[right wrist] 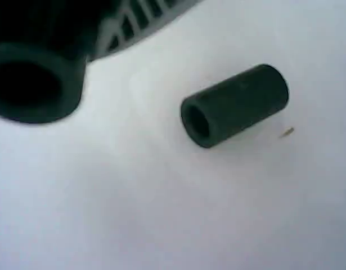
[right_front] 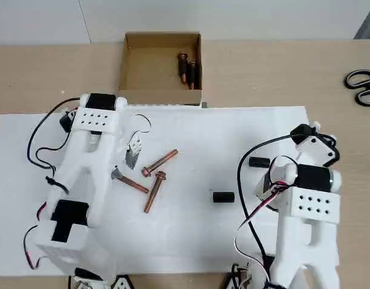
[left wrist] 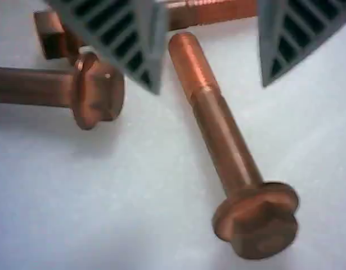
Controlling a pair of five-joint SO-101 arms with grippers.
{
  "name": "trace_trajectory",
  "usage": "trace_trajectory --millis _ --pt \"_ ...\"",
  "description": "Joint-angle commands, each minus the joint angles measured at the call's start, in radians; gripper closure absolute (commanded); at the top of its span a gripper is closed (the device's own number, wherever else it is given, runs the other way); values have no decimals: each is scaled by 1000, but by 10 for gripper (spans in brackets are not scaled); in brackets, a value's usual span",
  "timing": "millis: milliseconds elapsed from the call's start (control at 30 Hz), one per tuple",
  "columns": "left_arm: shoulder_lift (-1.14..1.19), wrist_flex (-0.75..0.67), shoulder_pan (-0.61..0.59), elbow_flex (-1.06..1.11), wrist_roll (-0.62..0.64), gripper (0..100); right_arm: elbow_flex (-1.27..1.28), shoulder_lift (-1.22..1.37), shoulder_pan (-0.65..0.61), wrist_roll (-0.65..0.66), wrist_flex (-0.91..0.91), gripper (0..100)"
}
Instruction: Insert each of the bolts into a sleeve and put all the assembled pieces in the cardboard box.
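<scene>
Grasping looks like the step in hand: the left gripper [left wrist: 209,50] hangs wide open and empty, straddling the threaded end of one bolt [left wrist: 229,152] on the white sheet [right_front: 191,241]; next it must lower and close squarely. Rightward, a sleeve [right wrist: 234,107] lies loose; the right gripper [right_front: 266,183] holds the nearer sleeve [right wrist: 35,84].

The high camera is fixed overhead and looks down at a slant on the whole table [right_front: 245,66], with the cardboard box [right_front: 148,66] at the far edge. The left wrist camera sits very close over the bolts [left wrist: 223,140], left of centre. The right wrist camera sits equally close over the sleeves [right wrist: 234,104] at right, and the high view covers both patches.
</scene>
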Motion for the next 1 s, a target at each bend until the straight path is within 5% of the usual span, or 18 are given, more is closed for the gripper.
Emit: trace_trajectory --millis 0,967 --pt "-5 20 5 -4 -8 870 -6 -24 10 -3 -13 996" --pt "-3 -112 0 137 -6 870 -6 -24 10 -6 -15 996"
